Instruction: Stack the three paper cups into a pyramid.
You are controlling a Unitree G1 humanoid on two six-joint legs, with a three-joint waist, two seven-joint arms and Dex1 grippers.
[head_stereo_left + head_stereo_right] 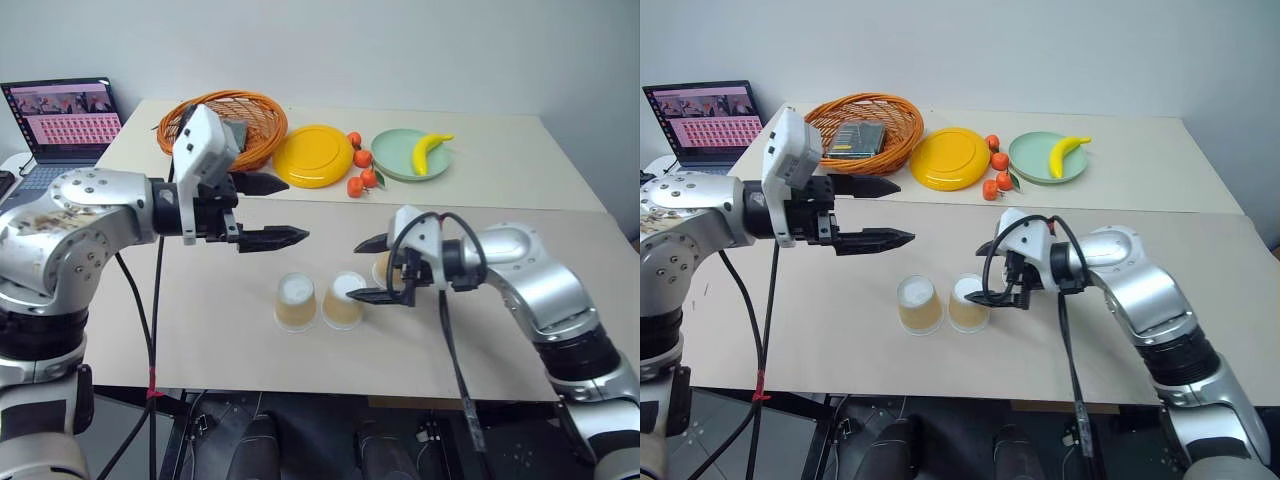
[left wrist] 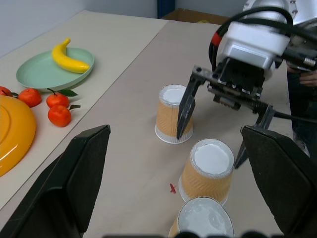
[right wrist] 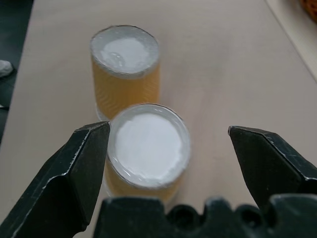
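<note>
- Three paper cups stood upside down on the worktop [image 1: 200,330], white bases up. Two sat just beside each other near the front edge: the left cup [image 1: 295,302] and the middle cup [image 1: 343,299]. They looked close, perhaps touching at the rims; the head views did not settle that.
- The third cup [image 2: 173,114] stood apart, behind and to the right of the pair, largely hidden in the head views by the right arm.
- No cup rested on another: the pyramid had a likely base pair but no top.
- Right pincer [image 1: 381,270] was spread wide, holding nothing. It hung just above the middle cup, one finger passing in front of the third cup in the left wrist view.
- Left pincer [image 1: 266,210] was spread, empty, hovering well above the worktop, left of and behind the pair.
- Judged step: fetch the third cup for the top. Advice: take it low on the ribbed wall with a light squeeze, since thin paper probably crushes. Lift clear of the pair, centre it over the seam so it bridges both bases, and release only once it sits level.
- Risk: a finger brushing the middle cup would spread the base.
- Further back lay a basket [image 1: 240,125], a yellow plate [image 1: 312,155], tangerines [image 1: 360,170], a banana [image 1: 428,150] on a green plate [image 1: 395,165], and a laptop [image 1: 62,120].
</note>
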